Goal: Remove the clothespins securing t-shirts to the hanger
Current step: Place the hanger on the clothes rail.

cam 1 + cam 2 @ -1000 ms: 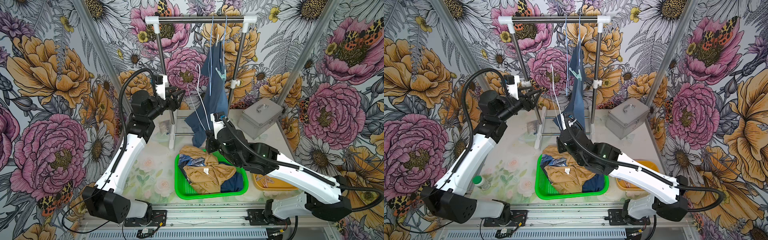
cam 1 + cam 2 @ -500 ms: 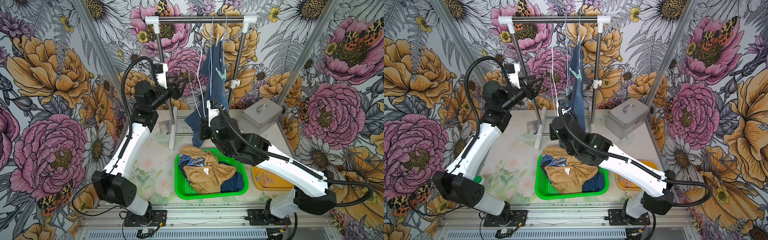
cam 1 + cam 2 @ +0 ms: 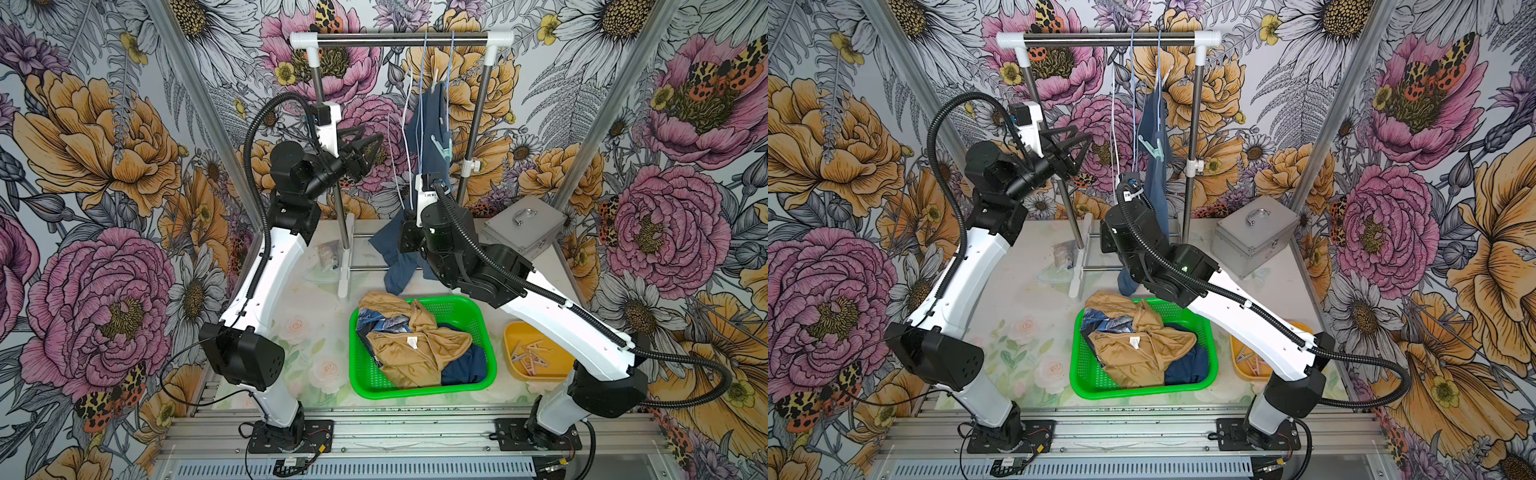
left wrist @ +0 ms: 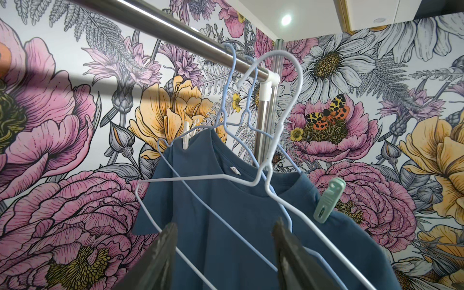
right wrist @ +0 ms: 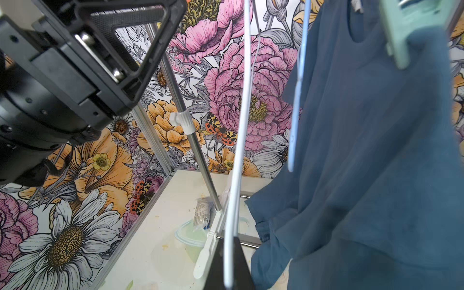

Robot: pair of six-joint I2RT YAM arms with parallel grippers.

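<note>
Mint green plastic clothespin (image 4: 329, 200) on slate blue cloth t-shirt (image 4: 226, 190) lies beyond the released, empty left gripper (image 4: 225, 226); right gripper (image 5: 229, 251) clenches a white wire hanger (image 5: 241, 125).

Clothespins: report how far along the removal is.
Done: tan t-shirt and navy t-shirt lie in the green basket, loose clothespins in the yellow tray. In hand: open left gripper faces the blue t-shirt; right gripper is shut on the white hanger. Remaining: mint clothespin and pale clothespin both clip that shirt.
</note>
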